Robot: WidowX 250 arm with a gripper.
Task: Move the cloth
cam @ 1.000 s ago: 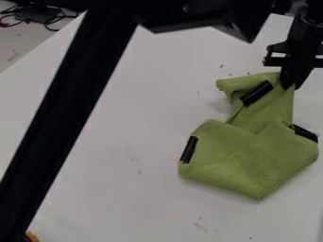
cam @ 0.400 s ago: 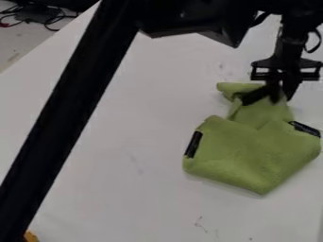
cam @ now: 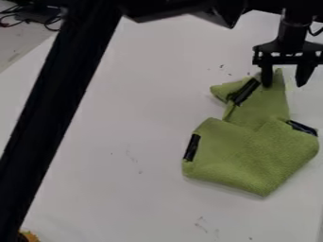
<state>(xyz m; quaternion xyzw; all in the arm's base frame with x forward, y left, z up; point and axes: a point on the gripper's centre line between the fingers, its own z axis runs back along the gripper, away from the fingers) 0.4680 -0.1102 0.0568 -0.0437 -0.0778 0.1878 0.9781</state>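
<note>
Camera view: the green cloth (cam: 252, 156) lies rumpled on the right half of the white table (cam: 126, 189), its lower part broad and folded, its upper part narrowing to a peak. Three black strips show on it: one near the top (cam: 245, 92), one at the left edge (cam: 192, 147) and one at the right (cam: 302, 127). The gripper (cam: 285, 81) hangs over the cloth's upper end, its fingers now wide apart, where a moment ago they were close together and lower in the view. One finger is over the cloth beside the top strip, the other off to the right past the cloth's edge, and the peak stands up between them. Since then the top strip has turned steeper and the upper left tip has shifted slightly outward, while the broad lower part has barely changed. Farther out, the black arm (cam: 56, 94) slants down the left side, with dark cables (cam: 54, 21) beyond the table
</note>
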